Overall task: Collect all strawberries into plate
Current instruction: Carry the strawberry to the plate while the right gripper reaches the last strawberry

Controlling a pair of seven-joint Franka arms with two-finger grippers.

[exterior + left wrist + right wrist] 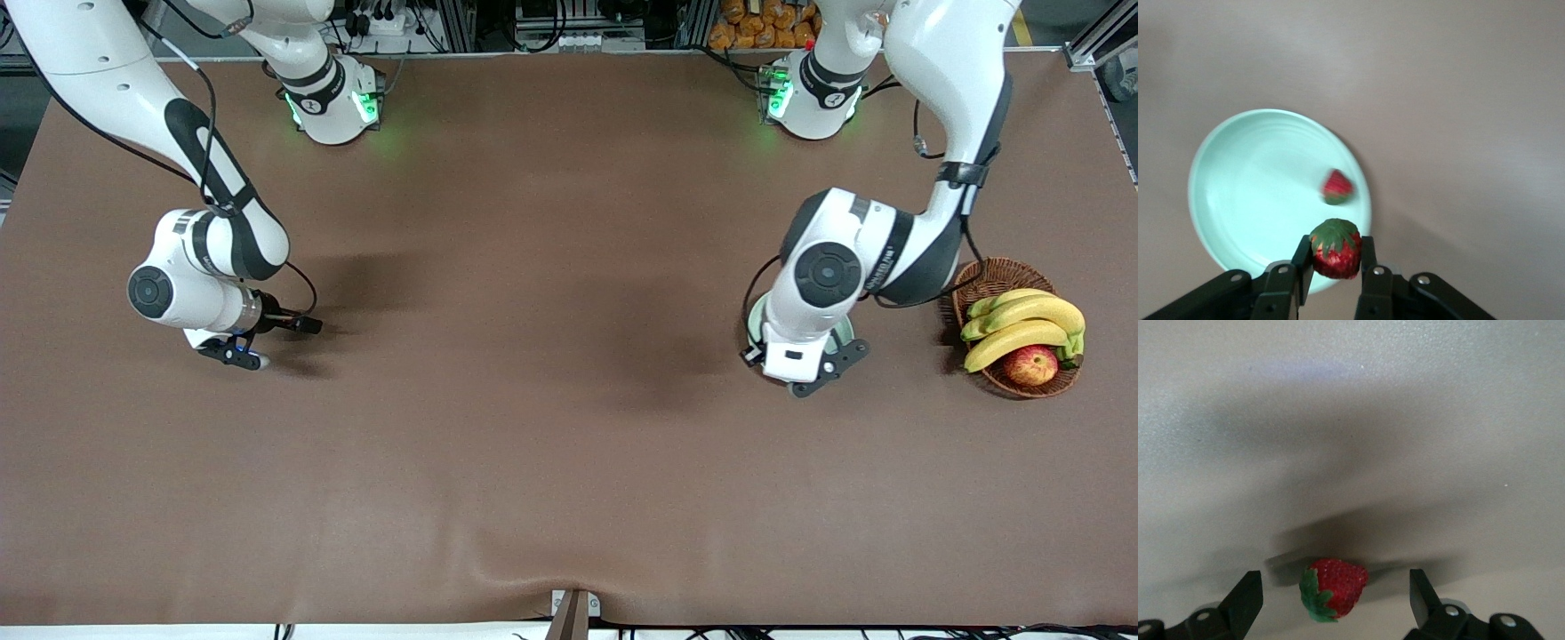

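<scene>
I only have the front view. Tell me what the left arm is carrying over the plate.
Observer: The left gripper is shut on a strawberry, green cap facing the wrist camera, held over the rim of the plate.
Operator: Report what's already in the plate.
Observer: One strawberry in the plate lies on its floor; your view hides it under the arm.
Operator: Now the right arm. Say what's under it.
Observer: The third strawberry lies on the table between the open fingers of the right gripper, not gripped.
</scene>
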